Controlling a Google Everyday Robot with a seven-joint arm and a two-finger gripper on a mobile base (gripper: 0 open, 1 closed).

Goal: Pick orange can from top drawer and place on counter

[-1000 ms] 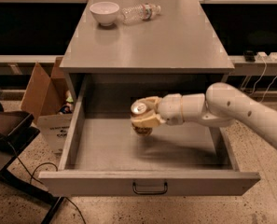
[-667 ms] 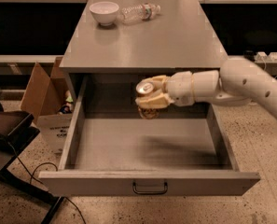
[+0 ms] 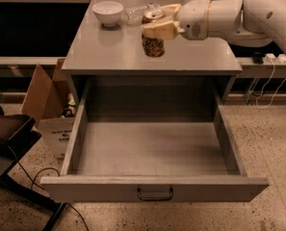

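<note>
Can looks light, thin-walled, slick. Your gripper is closed around its upper half, near the bowl, over the counter. Keep the squeeze gentle.

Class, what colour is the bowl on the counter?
White bowl, camera view; gripper holds orange can over the counter.

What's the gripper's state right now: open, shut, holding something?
Gripper: shut on the orange can, above the counter, clear of the top drawer.
</note>
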